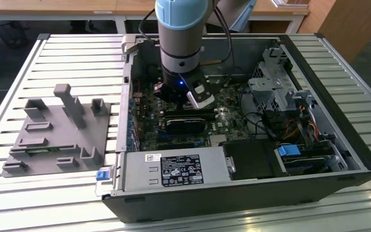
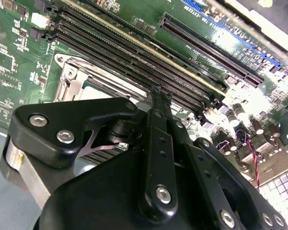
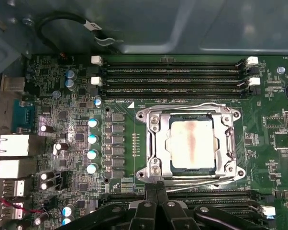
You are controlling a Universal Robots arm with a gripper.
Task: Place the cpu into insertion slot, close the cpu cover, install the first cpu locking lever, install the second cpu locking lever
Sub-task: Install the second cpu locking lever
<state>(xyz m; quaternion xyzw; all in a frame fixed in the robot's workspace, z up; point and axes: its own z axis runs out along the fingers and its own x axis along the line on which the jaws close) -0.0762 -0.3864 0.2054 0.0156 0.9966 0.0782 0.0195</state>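
Most of the job looks done: your square silver-tan cpu (image 3: 192, 143) sits in the black insertion slot (image 3: 169, 148) under the closed silver frame cpu cover (image 3: 156, 143).
Both wire locking levers (image 3: 182, 106) seem latched, though glare hides the hooks; your black gripper (image 3: 156, 188) hovers just beside the socket, fingers together, empty.

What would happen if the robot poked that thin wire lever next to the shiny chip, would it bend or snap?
The wire lever looks like thin springy metal, so a poke would probably flex it, not snap it. It lies along the silver cover framing the cpu, so it likely swings instead of sliding away. Being smooth and round, it may slip off the gripper.
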